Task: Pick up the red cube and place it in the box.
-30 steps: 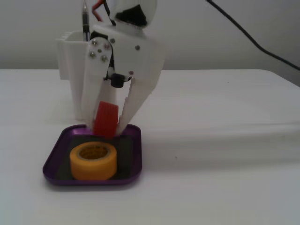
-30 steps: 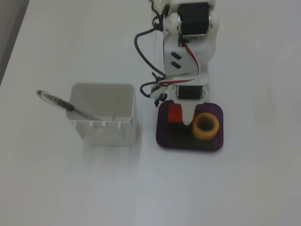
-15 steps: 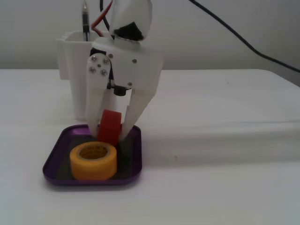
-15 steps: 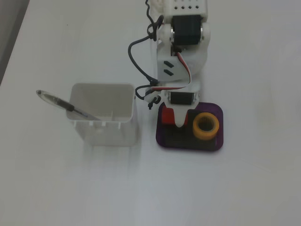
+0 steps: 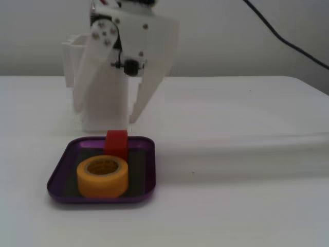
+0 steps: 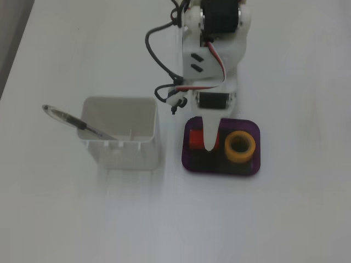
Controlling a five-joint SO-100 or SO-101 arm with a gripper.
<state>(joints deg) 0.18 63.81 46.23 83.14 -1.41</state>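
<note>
The red cube point(image 5: 116, 143) rests inside the purple box point(image 5: 150, 172), at its far side, right behind a yellow tape roll point(image 5: 103, 177). My white gripper point(image 5: 106, 116) hangs just above the cube with its two fingers partly spread; it is open and empty. In a fixed view from above, one white finger point(image 6: 210, 135) reaches over the box point(image 6: 248, 169) and partly covers the red cube point(image 6: 195, 142), with the tape roll point(image 6: 240, 147) to its right.
A tall white container point(image 6: 120, 143) holding a pen point(image 6: 71, 121) stands left of the box; it also shows behind the gripper point(image 5: 72, 54). A black cable point(image 5: 288, 41) crosses the wall at the upper right.
</note>
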